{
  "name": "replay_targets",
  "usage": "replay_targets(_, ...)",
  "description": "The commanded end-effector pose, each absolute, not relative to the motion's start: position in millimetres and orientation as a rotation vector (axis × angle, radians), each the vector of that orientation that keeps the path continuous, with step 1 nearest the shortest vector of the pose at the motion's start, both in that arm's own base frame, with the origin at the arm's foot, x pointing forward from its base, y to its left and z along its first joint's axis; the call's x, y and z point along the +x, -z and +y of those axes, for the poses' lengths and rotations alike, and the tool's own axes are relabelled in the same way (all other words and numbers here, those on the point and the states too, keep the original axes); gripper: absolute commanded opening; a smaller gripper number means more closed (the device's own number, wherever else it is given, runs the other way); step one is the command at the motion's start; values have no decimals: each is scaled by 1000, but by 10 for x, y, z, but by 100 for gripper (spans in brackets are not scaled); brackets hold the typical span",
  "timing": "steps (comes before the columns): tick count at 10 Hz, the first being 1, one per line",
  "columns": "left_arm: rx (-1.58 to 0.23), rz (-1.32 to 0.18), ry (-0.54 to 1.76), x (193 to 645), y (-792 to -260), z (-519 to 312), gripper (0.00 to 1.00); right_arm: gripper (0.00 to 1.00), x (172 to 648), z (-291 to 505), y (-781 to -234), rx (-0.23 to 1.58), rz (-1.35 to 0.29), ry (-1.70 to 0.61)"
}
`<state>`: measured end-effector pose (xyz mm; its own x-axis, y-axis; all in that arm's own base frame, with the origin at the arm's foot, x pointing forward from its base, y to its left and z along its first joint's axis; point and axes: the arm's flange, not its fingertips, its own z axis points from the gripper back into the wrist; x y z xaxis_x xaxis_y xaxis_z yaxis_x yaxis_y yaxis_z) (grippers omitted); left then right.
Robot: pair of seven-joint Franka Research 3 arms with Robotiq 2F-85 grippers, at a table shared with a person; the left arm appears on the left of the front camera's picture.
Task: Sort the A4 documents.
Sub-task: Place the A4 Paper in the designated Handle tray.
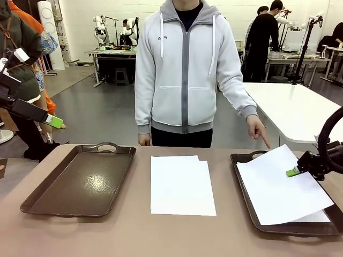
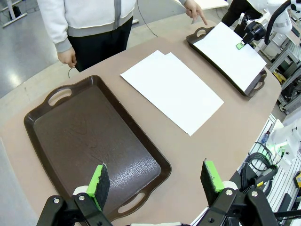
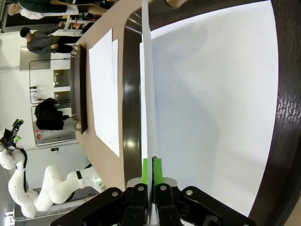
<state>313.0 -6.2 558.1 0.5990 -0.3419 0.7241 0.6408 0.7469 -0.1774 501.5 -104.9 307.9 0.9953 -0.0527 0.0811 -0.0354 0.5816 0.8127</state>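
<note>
Pads of the right gripper (image 1: 293,172) are clamped on the edge of one A4 sheet (image 1: 278,184), which slants over the right tray (image 1: 238,166), where a second sheet (image 1: 319,217) lies flat. More A4 documents (image 1: 182,187) lie overlapped on the surface (image 1: 171,235) between that tray and the left tray (image 1: 80,182). Above the left tray hangs the left gripper (image 2: 155,172), fingers apart. Beyond, the person's hand (image 1: 257,128) points down toward the right tray.

Two blank white sheets (image 1: 182,184) lie flat, slightly offset, in the middle of the table (image 1: 128,235), while a third sheet (image 1: 278,182) hangs tilted over the right-hand brown tray (image 1: 300,229), above another sheet (image 1: 317,218) lying inside it.
</note>
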Motion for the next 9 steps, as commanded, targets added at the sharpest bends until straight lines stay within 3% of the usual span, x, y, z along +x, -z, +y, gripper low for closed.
replay_targets(1,-462,-729,601,3134,-5576,-52,100,1,4976,-967,-3090,881,-78,23)
replay_targets(9,-462,-729,601,3134,-5576,-52,100,1,4956,-983,-3042,798,-71,42)
